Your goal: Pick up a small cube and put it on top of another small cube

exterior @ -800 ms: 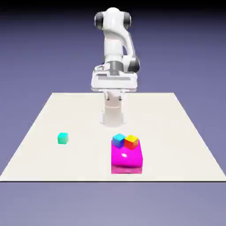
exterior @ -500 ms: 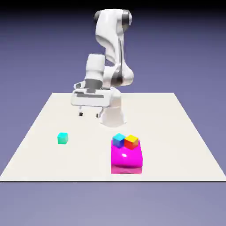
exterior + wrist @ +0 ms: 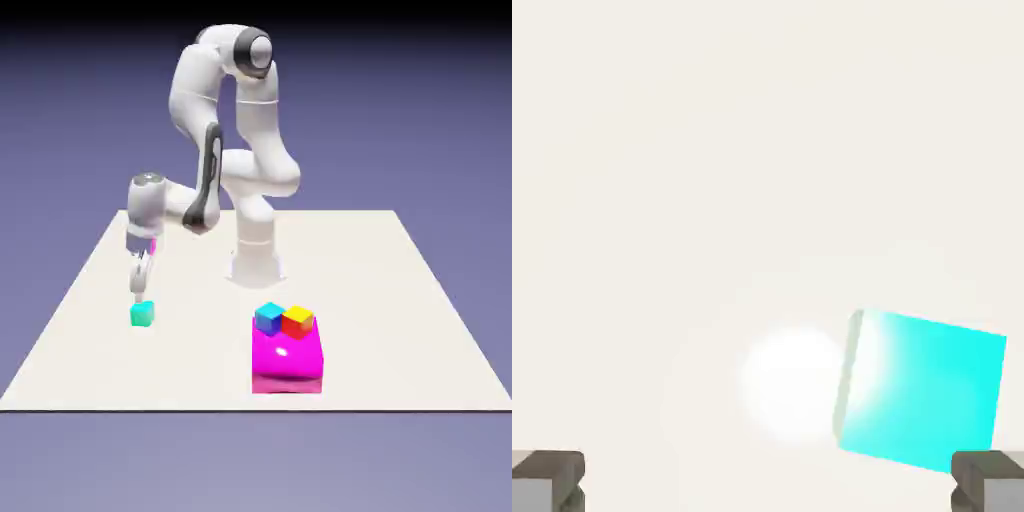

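The small cube (image 3: 142, 313), teal-green and plain, lies on the cream table near the exterior view's left. My gripper (image 3: 139, 292) hangs just above it, pointing down, apart from it. In the hand view the small cube (image 3: 922, 390) shows large at the lower right, rotated a little, close to the right fingertip (image 3: 990, 480). The left fingertip (image 3: 547, 480) is far from it, so my gripper (image 3: 768, 485) stands open, off-centre over the cube, with nothing held. A blue-cyan cube (image 3: 268, 318) and a red-yellow cube (image 3: 298, 321) sit side by side on top of a magenta block (image 3: 288, 365).
The magenta block stands near the table's front edge (image 3: 250, 408), right of the middle. The robot's white base (image 3: 256, 262) rises at the far middle of the table. The arm's elbow (image 3: 205, 205) bends over the table's left half.
The arm has swung from the middle toward the exterior view's left and dropped low, bringing the open gripper down over the teal-green cube. None of the cubes has moved.
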